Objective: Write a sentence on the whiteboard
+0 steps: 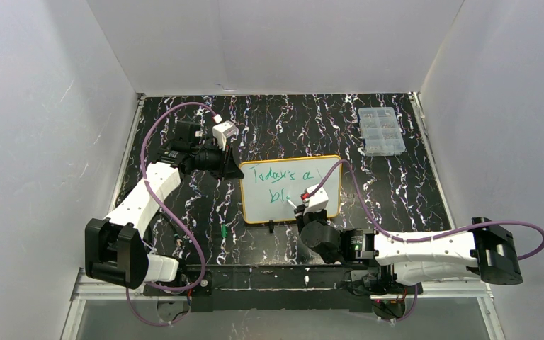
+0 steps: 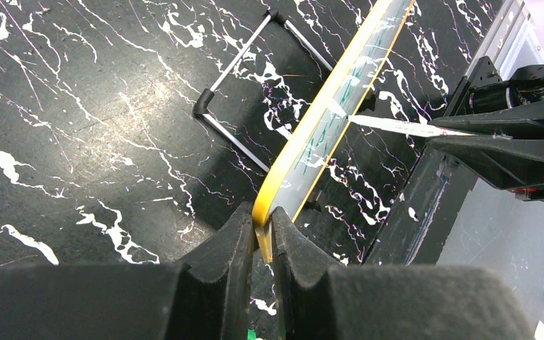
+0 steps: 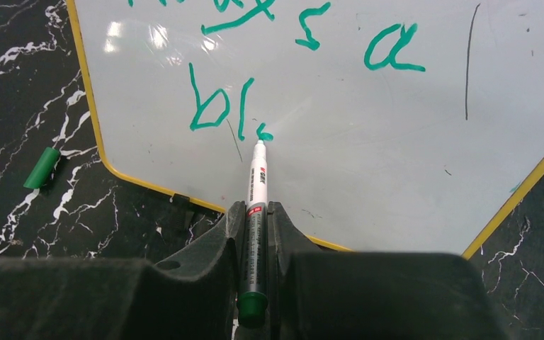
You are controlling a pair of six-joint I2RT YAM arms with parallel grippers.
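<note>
Green writing (image 1: 280, 173) stood on the small yellow-framed white board (image 1: 262, 209); left tool (image 2: 261, 225) clamped its edge, right tool (image 3: 255, 212) gripped a white marker (image 3: 258, 173) touching it.

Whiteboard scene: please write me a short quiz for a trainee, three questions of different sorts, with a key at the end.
1. True or false: the left gripper is shut on the yellow edge of the whiteboard.
2. What does the right gripper hold? A) a marker B) an eraser C) a cloth
3. Fill in: the two finished green letters on the second line, left of the marker's tip, are "__".

Key: 1 true; 2 A; 3 bl
</note>
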